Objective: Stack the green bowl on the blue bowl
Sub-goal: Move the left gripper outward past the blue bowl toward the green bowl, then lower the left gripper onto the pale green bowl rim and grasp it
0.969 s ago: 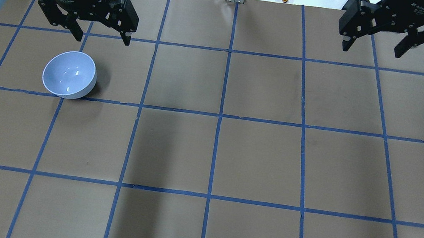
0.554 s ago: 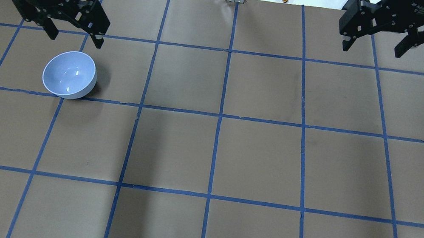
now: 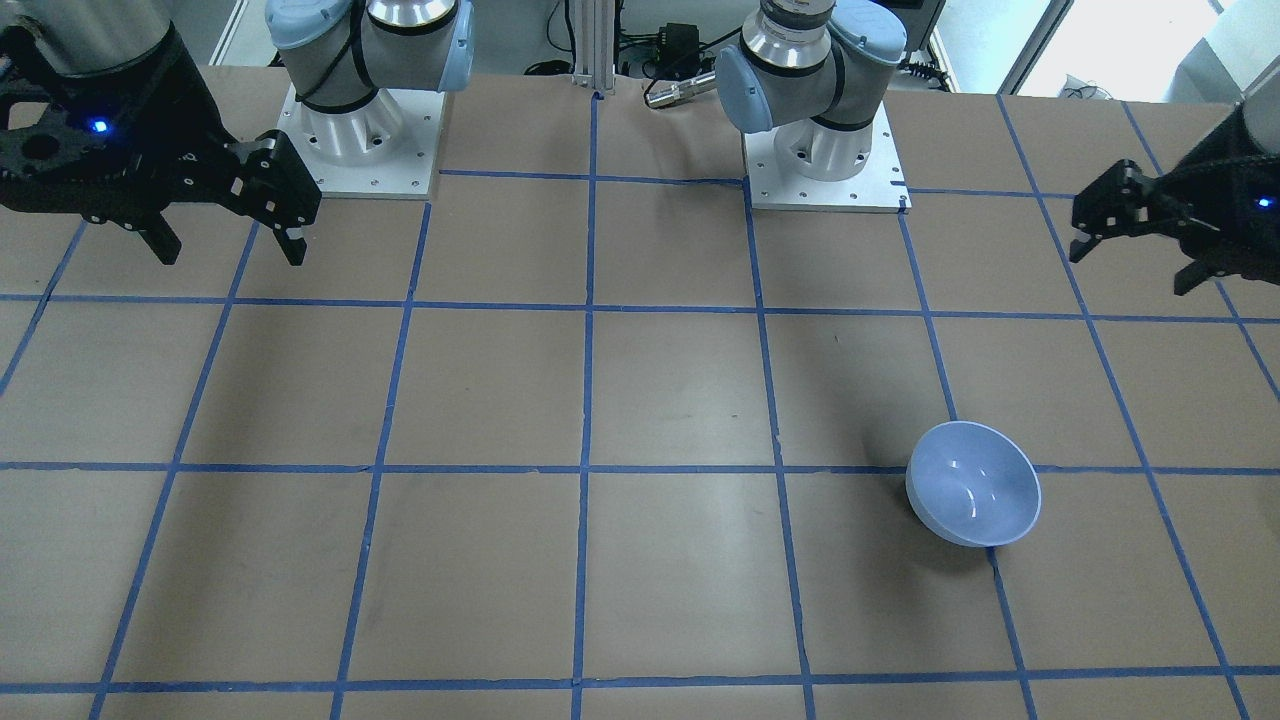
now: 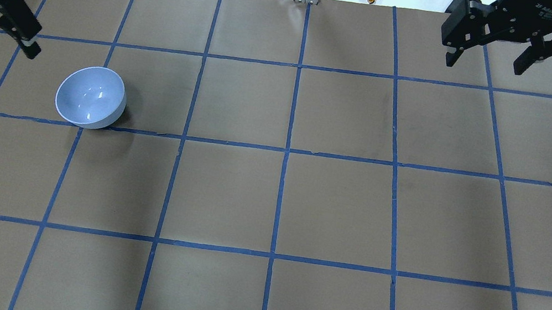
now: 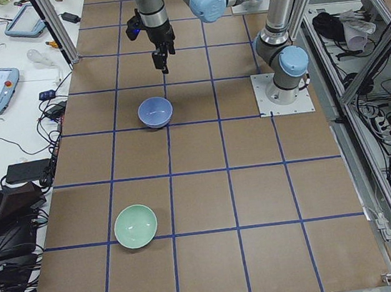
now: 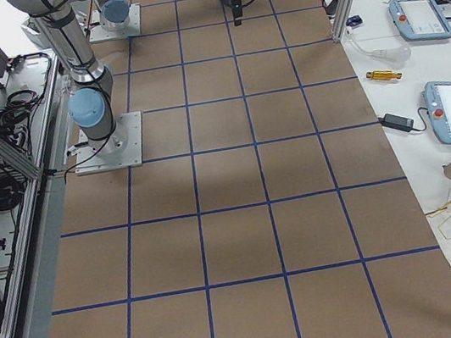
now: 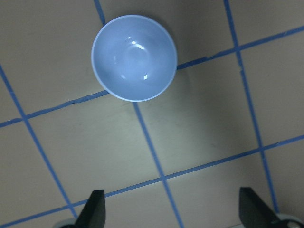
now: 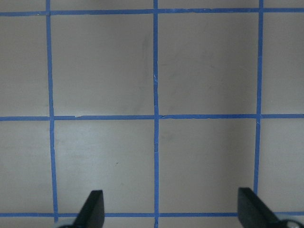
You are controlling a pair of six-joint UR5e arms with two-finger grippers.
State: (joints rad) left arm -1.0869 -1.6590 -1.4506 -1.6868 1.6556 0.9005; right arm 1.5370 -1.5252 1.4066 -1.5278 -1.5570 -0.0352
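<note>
From the camera at the robot's left end, nearest you was the green bowl [image 5: 135,226]. It sat upright and open on the brown-papered table [image 4: 334,209], inside one grid square and close to a line of blue tape [image 4: 290,124]. Only a sliver of it showed at the overhead view's left edge.

Farther along you had the blue bowl [image 4: 90,96], also upright, with nothing in it and its foot at a crossing of the tape lines. The two bowls were well apart, so the green one was not on the blue one.

Above the table hung the left gripper [image 4: 6,42], which showed at the left edge of the overhead view. Its fingers [image 7: 95,213] were spread wide and held nothing. In its wrist view the blue bowl lay beyond the fingertips, not between them.

Farthest off, at the table's other end, you had the right gripper [image 4: 483,65]. Its fingers [image 8: 92,211] were likewise released and empty over the taped paper, far from both bowls.
</note>
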